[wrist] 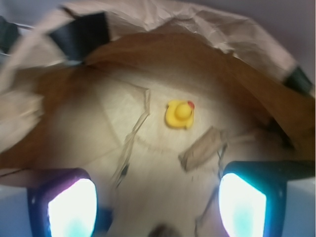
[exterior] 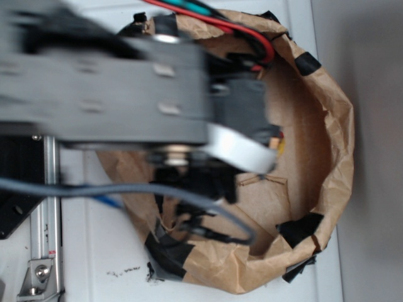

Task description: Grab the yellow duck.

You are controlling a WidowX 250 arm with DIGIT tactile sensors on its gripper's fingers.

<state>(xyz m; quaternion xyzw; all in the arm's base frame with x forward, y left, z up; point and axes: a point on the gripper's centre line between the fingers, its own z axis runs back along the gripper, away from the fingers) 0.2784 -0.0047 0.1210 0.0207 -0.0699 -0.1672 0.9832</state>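
The duck (wrist: 179, 114) lies on the floor of the brown paper bowl (wrist: 207, 54) in your wrist view, beak toward 1 o'clock, touching nothing. A torn paper scrap (wrist: 202, 149) lies near it at 5 o'clock. Your gripper (wrist: 157, 207) has its fingers (wrist: 71, 207) spread wide and empty, the duck at 12 o'clock from the gap. In the exterior view, the blurred arm (exterior: 107, 88) covers most of the bowl.
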